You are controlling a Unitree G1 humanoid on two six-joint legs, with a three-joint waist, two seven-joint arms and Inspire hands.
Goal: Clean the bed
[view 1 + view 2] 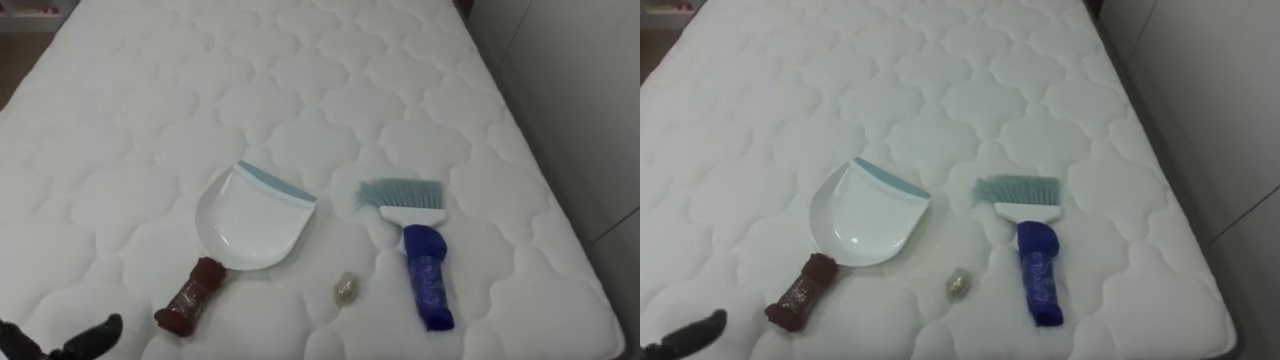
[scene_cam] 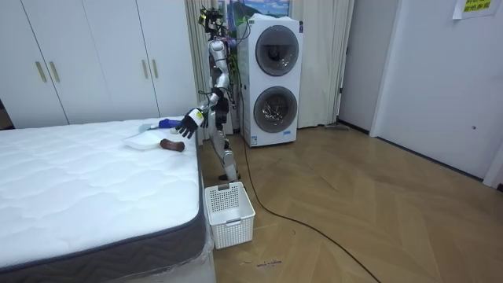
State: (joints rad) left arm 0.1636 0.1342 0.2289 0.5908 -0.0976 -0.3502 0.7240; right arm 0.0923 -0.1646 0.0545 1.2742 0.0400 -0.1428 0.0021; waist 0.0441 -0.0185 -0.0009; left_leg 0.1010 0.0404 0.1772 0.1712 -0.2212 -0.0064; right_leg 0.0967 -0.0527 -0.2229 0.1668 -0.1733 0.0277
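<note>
On the white quilted mattress (image 1: 330,90) lies a white dustpan (image 1: 250,222), its brown handle (image 1: 190,298) pointing toward me. To its right lies a brush (image 1: 425,265) with a blue handle and pale bristles pointing away. A small crumpled scrap (image 1: 346,289) rests between the two, near the front. My left hand (image 1: 88,337) reaches in low at the lower left, fingers straight, a short way left of the dustpan handle and holding nothing. In the room view I stand at the bed's edge with that hand (image 2: 189,123) held out over the mattress near the dustpan (image 2: 145,141).
The mattress edge and a pale wall (image 1: 580,90) run down the right side. A white laundry basket (image 2: 229,212) stands on the wood floor by the bed corner. Stacked washing machines (image 2: 269,82) stand behind me.
</note>
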